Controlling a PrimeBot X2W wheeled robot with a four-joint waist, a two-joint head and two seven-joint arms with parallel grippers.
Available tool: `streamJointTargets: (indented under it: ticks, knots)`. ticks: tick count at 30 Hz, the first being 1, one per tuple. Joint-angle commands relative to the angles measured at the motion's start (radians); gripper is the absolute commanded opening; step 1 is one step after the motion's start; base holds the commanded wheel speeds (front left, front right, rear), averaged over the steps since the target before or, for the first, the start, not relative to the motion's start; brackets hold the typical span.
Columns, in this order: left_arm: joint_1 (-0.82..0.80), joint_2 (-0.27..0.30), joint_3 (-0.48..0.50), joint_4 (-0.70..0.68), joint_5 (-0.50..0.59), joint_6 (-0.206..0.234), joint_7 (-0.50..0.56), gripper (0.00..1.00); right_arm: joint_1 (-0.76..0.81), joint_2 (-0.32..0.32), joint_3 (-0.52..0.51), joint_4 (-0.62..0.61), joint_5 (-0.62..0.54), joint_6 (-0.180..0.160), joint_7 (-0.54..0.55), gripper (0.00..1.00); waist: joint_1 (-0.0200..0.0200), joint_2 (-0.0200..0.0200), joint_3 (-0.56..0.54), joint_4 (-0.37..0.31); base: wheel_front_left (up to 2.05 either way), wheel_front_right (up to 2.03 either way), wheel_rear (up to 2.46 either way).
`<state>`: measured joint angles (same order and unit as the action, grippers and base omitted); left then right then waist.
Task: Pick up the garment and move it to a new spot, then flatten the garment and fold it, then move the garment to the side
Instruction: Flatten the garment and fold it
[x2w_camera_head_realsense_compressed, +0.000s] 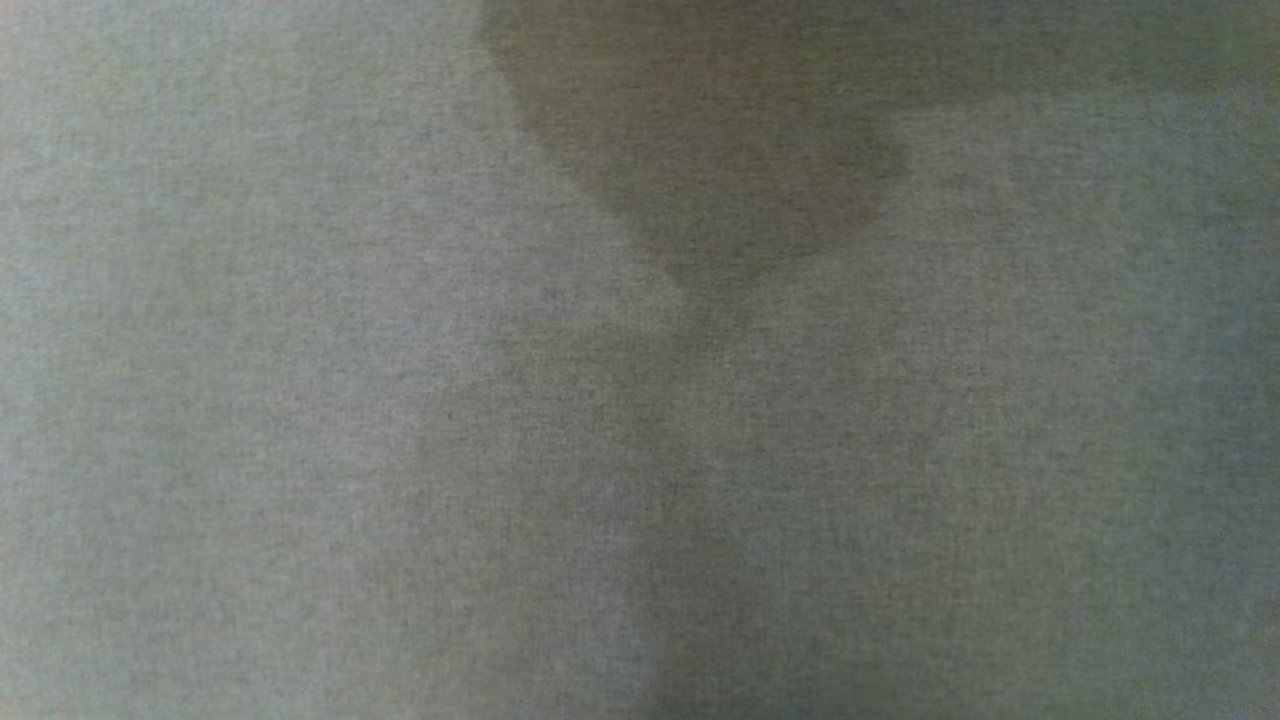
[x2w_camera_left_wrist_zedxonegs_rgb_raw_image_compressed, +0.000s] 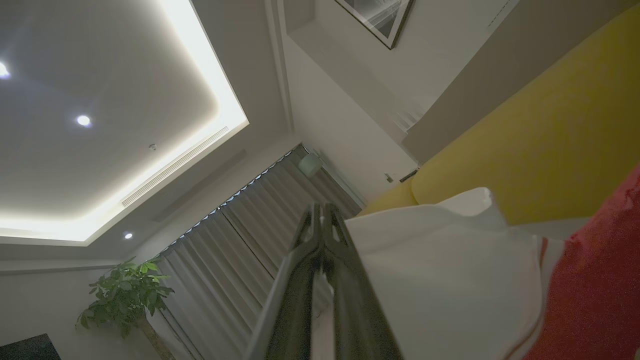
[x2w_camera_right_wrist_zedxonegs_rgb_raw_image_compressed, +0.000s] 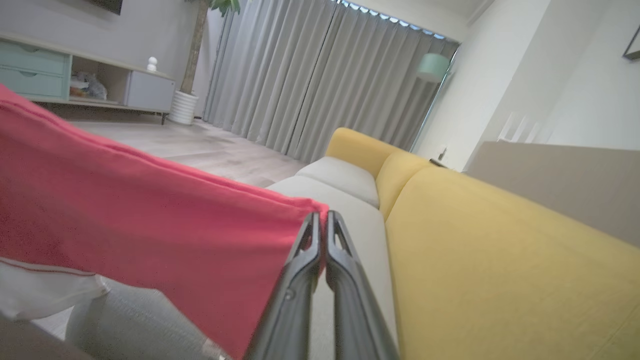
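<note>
Where the right wrist view looks along its fingers, you find the garment (x2w_camera_right_wrist_zedxonegs_rgb_raw_image_compressed: 150, 220) lifted off the sofa (x2w_camera_right_wrist_zedxonegs_rgb_raw_image_compressed: 500, 260): a red cloth stretched taut from the left edge of that view to the fingertips. A white part hangs at its lower left.

Right gripper (x2w_camera_right_wrist_zedxonegs_rgb_raw_image_compressed: 322, 220): fingers clenched on the red corner, which sits pinched at the tips. Below and beyond it lie the sofa's grey seat cushions; the yellow backrest runs along the right.

Left gripper (x2w_camera_left_wrist_zedxonegs_rgb_raw_image_compressed: 322, 212): fingers pressed together and pointing slightly upward. White cloth shows in the slit between them lower down, and the garment's white part spreads just to their right, so record this as a grasp on the garment. Red cloth fills the lower right corner, with the yellow backrest above it.

Head view: close grey woven fabric (x2w_camera_head_realsense_compressed: 300, 400) with a darker patch at top centre. You cannot tell from it whether this is the garment or a seat cushion.

Surroundings: grey curtains (x2w_camera_right_wrist_zedxonegs_rgb_raw_image_compressed: 320, 80), a low cabinet (x2w_camera_right_wrist_zedxonegs_rgb_raw_image_compressed: 50, 75) on the wooden floor (x2w_camera_right_wrist_zedxonegs_rgb_raw_image_compressed: 200, 150), a potted plant (x2w_camera_left_wrist_zedxonegs_rgb_raw_image_compressed: 125, 290), and a ceiling (x2w_camera_left_wrist_zedxonegs_rgb_raw_image_compressed: 100, 165) with a lit border.
</note>
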<state>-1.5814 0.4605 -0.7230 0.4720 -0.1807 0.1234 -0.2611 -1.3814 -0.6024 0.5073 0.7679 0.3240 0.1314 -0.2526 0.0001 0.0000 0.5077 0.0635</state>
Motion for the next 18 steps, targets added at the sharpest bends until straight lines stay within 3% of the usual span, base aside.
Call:
streamJointTargets:
  ticks: [1, 11, 18]
  knots:
    - [0.035, 0.062, 0.038, -0.055, -0.005, 0.011, 0.000, 0.00, 0.043, -0.013, 0.004, -0.015, 0.014, -0.001, -0.008, 0.00, -0.0001, 0.0000, 0.001, 0.009, 0.00, 0.00, 0.00]
    - [0.534, 0.170, 0.049, -0.306, -0.046, 0.061, -0.001, 0.00, 0.367, -0.031, -0.072, -0.097, 0.055, -0.001, -0.009, 0.00, -0.0001, 0.0000, -0.111, 0.018, 0.00, 0.00, 0.00]
    - [0.935, 0.258, 0.038, -0.450, -0.089, 0.141, -0.001, 0.00, 0.703, -0.017, -0.169, -0.205, 0.067, -0.001, -0.009, 0.00, -0.0001, 0.0000, -0.227, -0.002, 0.00, 0.00, 0.00]
